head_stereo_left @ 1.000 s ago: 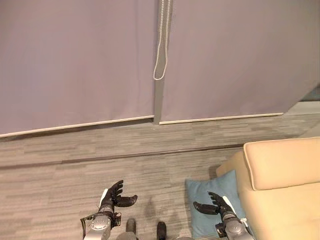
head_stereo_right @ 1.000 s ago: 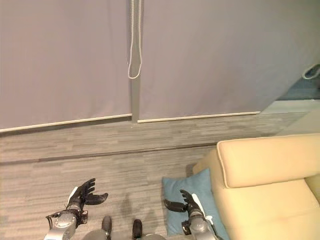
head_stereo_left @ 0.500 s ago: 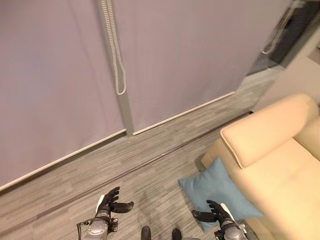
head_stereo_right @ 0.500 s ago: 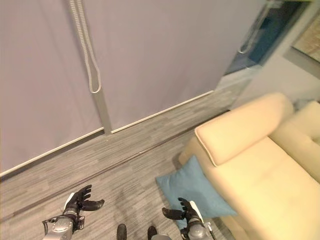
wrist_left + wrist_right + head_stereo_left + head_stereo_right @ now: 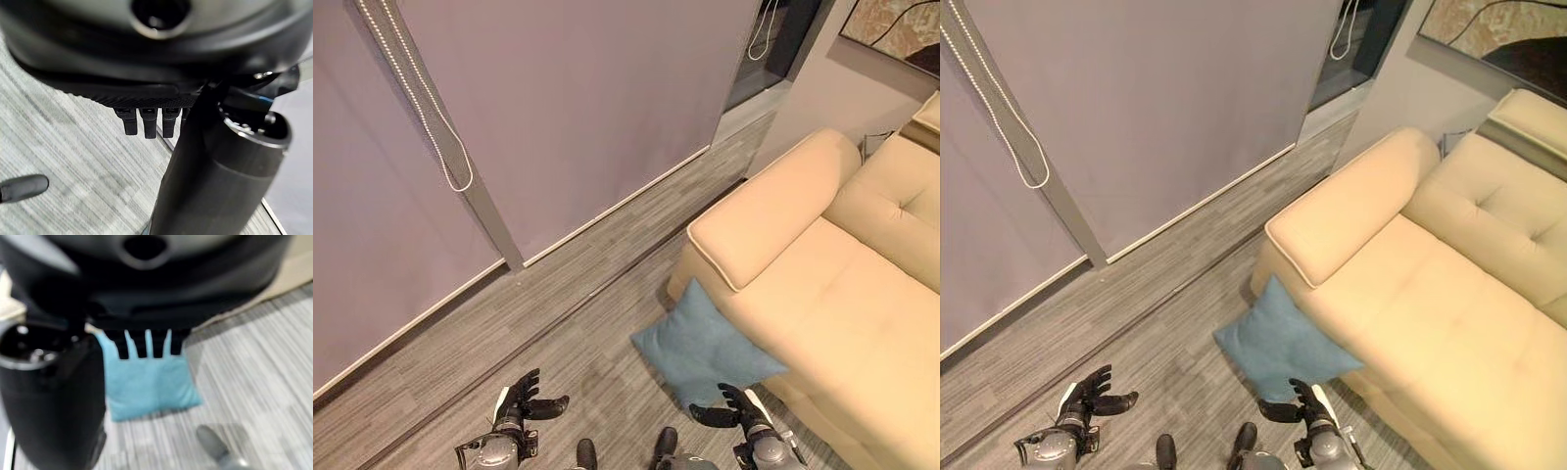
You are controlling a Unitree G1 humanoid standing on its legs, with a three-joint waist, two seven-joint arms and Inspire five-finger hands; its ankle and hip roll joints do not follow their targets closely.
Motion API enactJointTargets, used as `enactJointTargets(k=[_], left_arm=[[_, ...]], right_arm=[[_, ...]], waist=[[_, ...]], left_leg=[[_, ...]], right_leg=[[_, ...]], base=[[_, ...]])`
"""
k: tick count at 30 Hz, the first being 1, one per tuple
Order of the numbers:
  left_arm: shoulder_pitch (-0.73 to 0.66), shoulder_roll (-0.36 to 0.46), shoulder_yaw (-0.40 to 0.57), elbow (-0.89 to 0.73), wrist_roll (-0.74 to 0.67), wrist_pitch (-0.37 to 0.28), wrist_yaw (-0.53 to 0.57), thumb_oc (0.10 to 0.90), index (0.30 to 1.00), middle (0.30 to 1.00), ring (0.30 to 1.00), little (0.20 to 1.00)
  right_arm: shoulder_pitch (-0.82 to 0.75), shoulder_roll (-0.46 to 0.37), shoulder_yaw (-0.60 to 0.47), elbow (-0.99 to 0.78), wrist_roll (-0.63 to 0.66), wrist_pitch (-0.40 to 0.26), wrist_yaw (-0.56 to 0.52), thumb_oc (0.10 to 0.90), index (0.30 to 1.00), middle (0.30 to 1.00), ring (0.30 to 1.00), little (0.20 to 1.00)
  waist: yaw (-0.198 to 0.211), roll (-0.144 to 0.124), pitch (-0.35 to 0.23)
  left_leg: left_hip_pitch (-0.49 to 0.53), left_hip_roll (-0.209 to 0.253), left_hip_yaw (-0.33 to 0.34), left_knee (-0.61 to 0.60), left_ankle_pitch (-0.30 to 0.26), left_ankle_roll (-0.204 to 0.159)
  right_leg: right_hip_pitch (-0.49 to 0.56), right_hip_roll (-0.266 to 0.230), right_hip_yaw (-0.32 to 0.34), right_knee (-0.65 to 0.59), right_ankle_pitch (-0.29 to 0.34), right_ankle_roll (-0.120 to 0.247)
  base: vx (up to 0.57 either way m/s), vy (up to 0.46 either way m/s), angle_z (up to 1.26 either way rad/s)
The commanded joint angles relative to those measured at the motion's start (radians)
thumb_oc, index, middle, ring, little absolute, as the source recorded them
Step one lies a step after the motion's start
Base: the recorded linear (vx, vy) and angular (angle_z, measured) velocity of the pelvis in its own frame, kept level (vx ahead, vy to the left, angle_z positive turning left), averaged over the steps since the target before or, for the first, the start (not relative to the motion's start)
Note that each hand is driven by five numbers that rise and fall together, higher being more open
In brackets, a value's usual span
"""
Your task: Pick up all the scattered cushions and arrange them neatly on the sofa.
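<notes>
One blue cushion [image 5: 705,348] leans on the floor against the cream sofa [image 5: 822,294] – both hands, left hand [image 5: 517,403] and right hand [image 5: 736,407], spread and empty – a one-handed grab could let it slump

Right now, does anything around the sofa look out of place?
Yes. A blue cushion lies on the grey floor, propped against the front of the cream sofa instead of on its seat. Both robot hands, left and right, hover open, holding nothing.

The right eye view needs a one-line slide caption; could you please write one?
Both hands, left and right, hang open above the grey floor; a blue cushion leans against the cream sofa.
</notes>
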Motion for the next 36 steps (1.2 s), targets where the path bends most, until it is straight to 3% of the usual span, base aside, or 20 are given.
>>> enactJointTargets(k=[1, 3, 5, 8, 11, 15, 21, 27, 29, 30, 31, 34, 36], left_arm=[[-0.043, 0.009, -0.001, -0.101, -0.007, -0.059, -0.009, 0.800, 0.900, 0.900, 0.900, 0.900], [-0.053, -0.001, -0.008, -0.094, -0.018, -0.059, -0.006, 0.800, 0.900, 0.900, 0.900, 0.900], [-0.051, -0.004, -0.010, -0.093, -0.023, -0.055, -0.008, 0.800, 0.900, 0.900, 0.900, 0.900], [-0.047, 0.001, -0.013, -0.088, -0.016, -0.050, -0.009, 0.800, 0.900, 0.900, 0.900, 0.900], [-0.048, 0.004, -0.016, -0.081, -0.018, -0.047, -0.004, 0.800, 0.900, 0.900, 0.900, 0.900], [-0.046, -0.001, -0.023, -0.060, -0.017, -0.044, -0.007, 0.800, 0.900, 0.900, 0.900, 0.900], [-0.040, 0.009, -0.025, -0.040, 0.010, -0.042, -0.016, 0.800, 0.900, 0.900, 0.900, 0.900], [-0.047, 0.033, -0.008, -0.042, 0.009, -0.044, -0.007, 0.800, 0.900, 0.900, 0.900, 0.900], [-0.045, 0.041, 0.000, -0.042, 0.006, -0.045, -0.004, 0.800, 0.900, 0.900, 0.900, 0.900], [-0.043, 0.046, 0.007, -0.039, -0.004, -0.047, 0.001, 0.800, 0.900, 0.900, 0.900, 0.900], [-0.043, 0.046, 0.007, -0.039, -0.004, -0.047, 0.001, 0.800, 0.900, 0.900, 0.900, 0.900], [-0.044, 0.055, 0.019, -0.034, -0.018, -0.051, 0.003, 0.800, 0.900, 0.900, 0.900, 0.900], [-0.037, 0.051, 0.015, -0.048, -0.019, -0.050, -0.003, 0.800, 0.900, 0.900, 0.900, 0.900]], right_arm=[[-0.044, -0.053, -0.008, -0.053, 0.012, -0.051, -0.038, 0.800, 0.900, 0.900, 0.900, 0.900], [-0.048, -0.053, -0.006, -0.037, 0.022, -0.048, -0.040, 0.800, 0.900, 0.900, 0.900, 0.900], [-0.050, -0.054, -0.004, -0.026, 0.023, -0.046, -0.042, 0.800, 0.900, 0.900, 0.900, 0.900], [-0.047, -0.054, 0.000, -0.007, 0.023, -0.045, -0.042, 0.800, 0.900, 0.900, 0.900, 0.900], [-0.047, -0.052, 0.005, 0.017, 0.025, -0.042, -0.047, 0.800, 0.900, 0.900, 0.900, 0.900], [-0.048, -0.055, 0.005, 0.039, 0.022, -0.037, -0.049, 0.800, 0.900, 0.900, 0.900, 0.900], [-0.040, -0.034, 0.013, 0.033, 0.011, -0.036, -0.039, 0.800, 0.900, 0.900, 0.900, 0.900], [-0.061, -0.025, 0.022, 0.018, 0.001, -0.029, -0.039, 0.800, 0.900, 0.900, 0.900, 0.900], [-0.071, -0.027, 0.021, 0.007, 0.005, -0.030, -0.042, 0.800, 0.900, 0.900, 0.900, 0.900], [-0.086, -0.029, 0.023, -0.005, 0.011, -0.032, -0.049, 0.800, 0.900, 0.900, 0.900, 0.900], [-0.086, -0.029, 0.023, -0.005, 0.011, -0.032, -0.049, 0.800, 0.900, 0.900, 0.900, 0.900], [-0.099, -0.037, 0.016, -0.023, 0.020, -0.037, -0.060, 0.800, 0.900, 0.900, 0.900, 0.900], [-0.088, -0.047, 0.009, -0.038, 0.022, -0.039, -0.063, 0.800, 0.900, 0.900, 0.900, 0.900]], waist=[[-0.019, -0.060, -0.012], [-0.004, -0.067, 0.000], [0.002, -0.078, -0.001], [0.014, -0.084, -0.001], [0.032, -0.075, 0.006], [0.043, -0.058, 0.005], [0.034, -0.055, -0.020], [0.042, -0.048, -0.012], [0.046, -0.045, -0.002], [0.063, -0.043, 0.012], [0.063, -0.043, 0.012], [0.075, -0.034, 0.023], [0.060, -0.034, 0.024]], left_leg=[[-0.009, -0.065, -0.034, 0.237, -0.152, -0.040], [-0.070, -0.082, -0.091, 0.304, -0.130, -0.043], [-0.089, -0.086, -0.109, 0.265, -0.158, -0.032], [-0.115, -0.084, -0.155, 0.195, -0.133, -0.032], [-0.164, -0.070, -0.247, 0.120, -0.054, -0.049], [-0.170, -0.068, -0.305, 0.050, -0.019, -0.053], [-0.102, -0.071, -0.245, 0.037, -0.039, -0.021], [-0.086, -0.076, -0.167, 0.051, -0.081, 0.019], [-0.086, -0.073, -0.144, 0.058, -0.089, 0.026], [-0.083, -0.065, -0.108, 0.054, -0.097, 0.027], [-0.083, -0.065, -0.108, 0.054, -0.097, 0.027], [-0.069, -0.054, -0.062, 0.043, -0.101, 0.019], [-0.069, -0.056, -0.058, 0.046, -0.099, 0.016]], right_leg=[[0.081, -0.018, 0.070, -0.090, 0.006, 0.062], [0.106, -0.004, 0.102, -0.111, -0.002, 0.049], [0.118, -0.003, 0.125, -0.120, -0.007, 0.056], [0.137, 0.012, 0.166, -0.124, -0.018, 0.061], [0.155, 0.036, 0.220, -0.126, -0.036, 0.060], [0.182, 0.049, 0.273, -0.121, -0.064, 0.064], [0.179, 0.011, 0.337, -0.088, -0.066, 0.084], [0.101, -0.020, 0.384, -0.021, -0.047, 0.116], [0.066, -0.026, 0.369, 0.011, -0.036, 0.126], [0.032, -0.048, 0.292, 0.022, -0.019, 0.134], [0.032, -0.048, 0.292, 0.023, -0.019, 0.134], [0.003, -0.079, 0.090, -0.003, 0.003, 0.120], [0.007, -0.066, 0.104, -0.015, -0.005, 0.108]], base=[[0.04, -0.064, 0.28], [0.10, -0.059, 0.01], [0.16, -0.005, -0.35], [0.19, 0.027, -0.39], [0.13, 0.053, -0.54], [0.18, 0.114, -0.79], [0.17, 0.173, -0.49], [0.03, 0.130, -0.60], [-0.05, 0.058, -0.69], [-0.07, 0.025, -1.00], [-0.07, 0.005, -1.30], [0.00, -0.055, -0.90], [0.05, -0.084, -0.50]])
